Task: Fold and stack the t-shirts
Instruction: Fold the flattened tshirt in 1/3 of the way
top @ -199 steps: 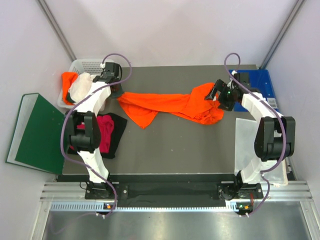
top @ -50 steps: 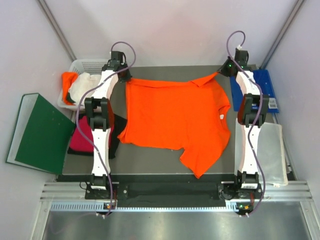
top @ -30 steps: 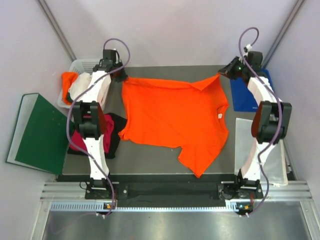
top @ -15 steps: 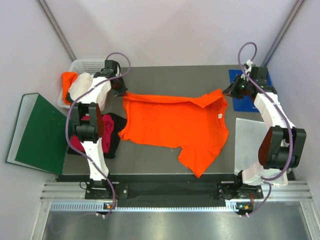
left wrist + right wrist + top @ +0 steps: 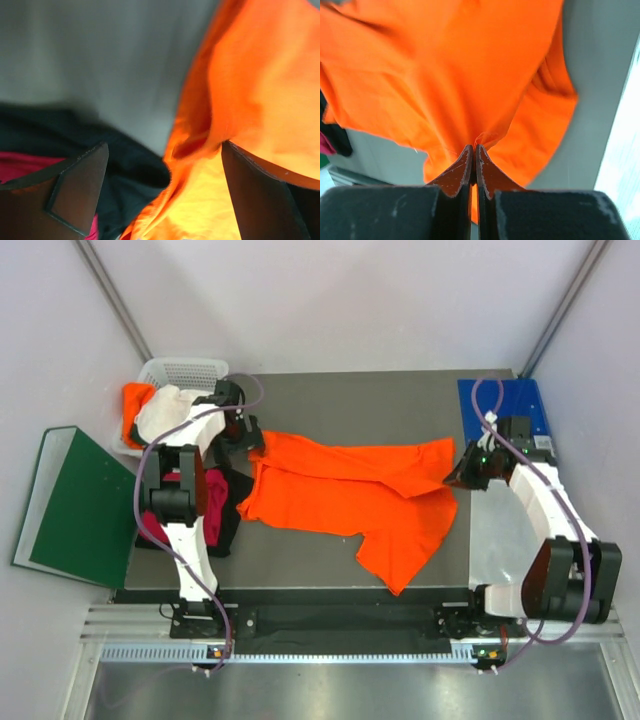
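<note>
Dark grey flat surface: a bright orange cloth t-shirt lies across its middle, the far part doubled over on itself (folds loose and uneven). A heap of magenta-pink and black shirts sits at the surface's left edge, just beside the orange cloth. Right gripper: jaws pinched tight on the orange shirt's right edge. Left gripper: jaws spread wide over its left corner, gripping nothing.

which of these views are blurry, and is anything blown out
Left wrist: soft all over, the orange shirt blown to yellow near the bottom edge. Right wrist: the right claw is crisp, the cloth behind it smeared, the right edge washed out white. Top external: sharp, evenly lit, only soft shadows.
</note>
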You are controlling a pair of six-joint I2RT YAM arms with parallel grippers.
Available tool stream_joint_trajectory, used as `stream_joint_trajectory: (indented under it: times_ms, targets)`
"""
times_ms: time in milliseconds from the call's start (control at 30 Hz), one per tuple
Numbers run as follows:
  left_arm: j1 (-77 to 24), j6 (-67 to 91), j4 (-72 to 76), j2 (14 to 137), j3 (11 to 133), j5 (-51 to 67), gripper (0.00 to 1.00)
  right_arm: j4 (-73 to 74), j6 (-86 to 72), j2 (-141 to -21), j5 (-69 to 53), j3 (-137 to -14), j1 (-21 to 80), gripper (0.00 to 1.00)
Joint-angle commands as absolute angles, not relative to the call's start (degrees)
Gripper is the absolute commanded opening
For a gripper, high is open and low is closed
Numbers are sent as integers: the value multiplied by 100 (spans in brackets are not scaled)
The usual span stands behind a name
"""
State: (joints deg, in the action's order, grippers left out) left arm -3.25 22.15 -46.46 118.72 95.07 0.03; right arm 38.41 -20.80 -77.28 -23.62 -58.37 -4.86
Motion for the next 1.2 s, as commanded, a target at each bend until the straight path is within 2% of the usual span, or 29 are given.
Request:
stream_joint_trajectory:
  times_ms: [0, 67, 100, 133, 167, 233, 267, 300, 333, 567, 667, 1000, 1100, 1167]
  targets:
    - [-299, 2267, -4817, 11259, 9422, -694, 99, 4315, -1969, -6989, -2259, -5187, -439, 0]
    - [-299, 2285, -4790, 11189, 9457, -712, 99, 4316, -1995, -6865, -2127, -4880, -439, 0]
    - [-299, 2294, -4773, 11188, 9474, -729, 99, 4324, -1986, -6882, -2075, -4808, -439, 3]
    - [-299, 2329, -4755, 11162, 9527, -773, 99, 4324, -1917, -6925, -2083, -4747, -439, 14]
    - [-299, 2320, -4720, 11136, 9553, -782, 99, 4463, -1855, -6987, -2022, -4737, -439, 44]
    - [-299, 2303, -4685, 11118, 9702, -765, 99, 4482, -1793, -7005, -1777, -4763, -439, 65]
    - [-299, 2277, -4650, 11109, 9755, -739, 99, 4465, -1802, -6961, -1680, -4825, -431, 86]
    - [-299, 2276, -4632, 11127, 9808, -695, 99, 4300, -1819, -6848, -1566, -4851, -439, 96]
    - [-299, 2215, -4623, 11136, 9896, -625, 99, 4228, -1863, -6829, -1460, -4895, -439, 100]
    - [-308, 2057, -4149, 11355, 10081, 156, 99, 3025, -2276, -7531, -1230, -5106, -439, 100]
    - [-316, 1969, -4061, 11627, 10300, 333, 99, 2392, -2417, -8206, -1222, -5220, -439, 100]
    - [-316, 1714, -4325, 13059, 11891, 465, 99, 1767, -2549, -10010, -853, -6441, -326, 98]
    - [-308, 1723, -4263, 13271, 11979, 632, 99, 1670, -2575, -10449, -765, -6837, -220, 94]
    - [-308, 1740, -4245, 13350, 11962, 703, 99, 1609, -2645, -10766, -791, -7110, -176, 81]
